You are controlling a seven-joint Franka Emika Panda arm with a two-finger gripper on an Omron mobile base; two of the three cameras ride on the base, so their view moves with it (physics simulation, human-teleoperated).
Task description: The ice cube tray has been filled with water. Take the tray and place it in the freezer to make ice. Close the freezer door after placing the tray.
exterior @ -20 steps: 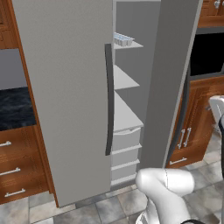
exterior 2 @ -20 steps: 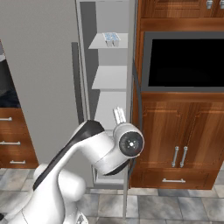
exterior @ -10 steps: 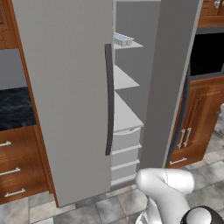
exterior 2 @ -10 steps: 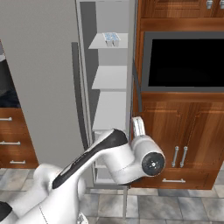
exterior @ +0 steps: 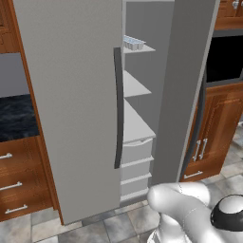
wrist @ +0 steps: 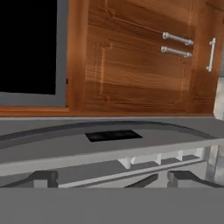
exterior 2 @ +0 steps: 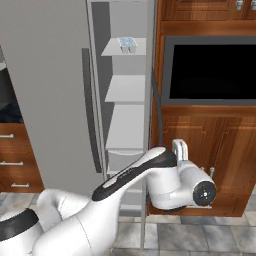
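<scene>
Light grey and tall, the two-door freezer (exterior: 71,109) takes most of what we see, one door shut at about nine o'clock with its long dark vertical handle (exterior: 117,107), the other door (exterior: 187,85) swung out edge-on toward us at about three o'clock in the left base view. Between them stand the white shelves (exterior 2: 125,90) and the drawers below. Beside the unit at three o'clock in the right base view sits the black wall oven (exterior 2: 212,70) in its brown wooden cabinet (exterior 2: 200,135).

The long narrow white ice cube tray (exterior 2: 127,44) with pale-blue compartments already lies on the top shelf, at about twelve o'clock in the right base view, its long axis running back into the freezer as far as we can tell. So we judge the placing done and the closing of the door to be the step in hand.

The white arm's two-finger gripper (wrist: 111,178) has its jaws spread wide and holds nothing. In the hand view the edge of the open grey door (wrist: 109,140) lies just ahead of the dark finger tips (wrist: 43,178), crossing from nine to three o'clock, the shelves showing behind it. The hand sits on the outer, oven side of that door, low down, so we judge the push must go toward the freezer body.
</scene>
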